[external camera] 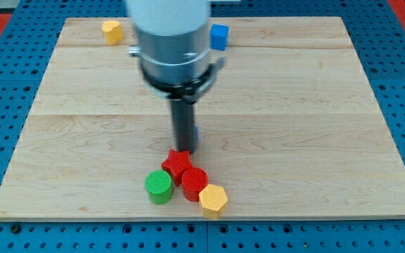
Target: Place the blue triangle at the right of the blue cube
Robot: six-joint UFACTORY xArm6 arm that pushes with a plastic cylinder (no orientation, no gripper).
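The blue cube (219,36) sits near the view's top, right of centre. My tip (183,150) is down at the middle of the board, just above the red star (177,165). Only a thin sliver of the blue triangle (195,131) shows at the rod's right edge; the rest is hidden behind the rod. The triangle is far below the cube and slightly to its left.
A red cylinder (194,184), a yellow hexagon (213,199) and a green cylinder (159,187) cluster below the red star. A yellow block (112,31) sits at the top left. The arm's wide body (172,42) hides the board's top middle.
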